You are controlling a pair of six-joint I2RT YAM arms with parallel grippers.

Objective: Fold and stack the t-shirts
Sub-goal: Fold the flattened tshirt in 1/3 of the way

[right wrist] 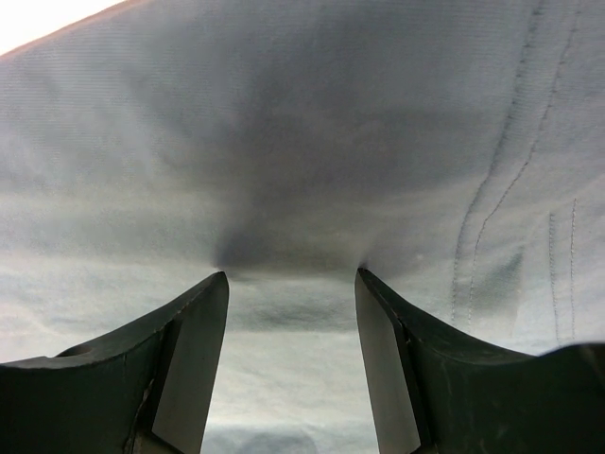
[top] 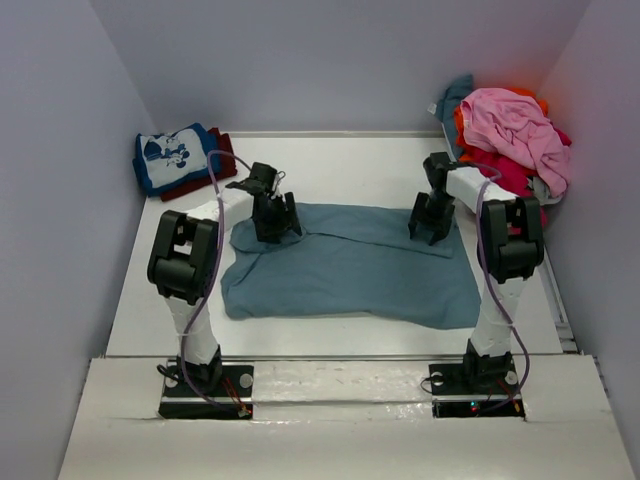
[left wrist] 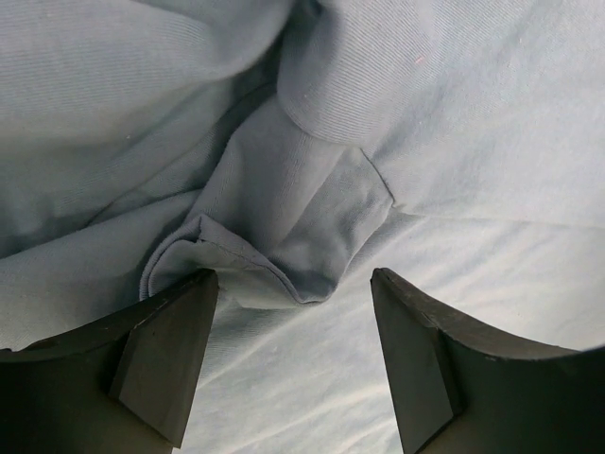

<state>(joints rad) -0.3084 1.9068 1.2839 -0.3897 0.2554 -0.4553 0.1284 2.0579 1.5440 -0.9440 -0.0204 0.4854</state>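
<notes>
Left fingers (left wrist: 161, 359) are standing wide apart, straddling a bunched sleeve fold of the slate-blue t-shirt (top: 350, 270) and pinching nothing yet. Right fingers (right wrist: 189, 359) are only partly open, pressing onto flat cloth beside a stitched hem, also empty. Left gripper (top: 275, 228) and right gripper (top: 432, 225) are both working the shirt's far edge, probably lining up a fold. The shirt is lying mid-tabletop (top: 330, 160). The folded cartoon-print tee (top: 172, 157) is waiting at the far-left corner; the unfolded pile (top: 515, 125) is sitting at the far-right corner.
</notes>
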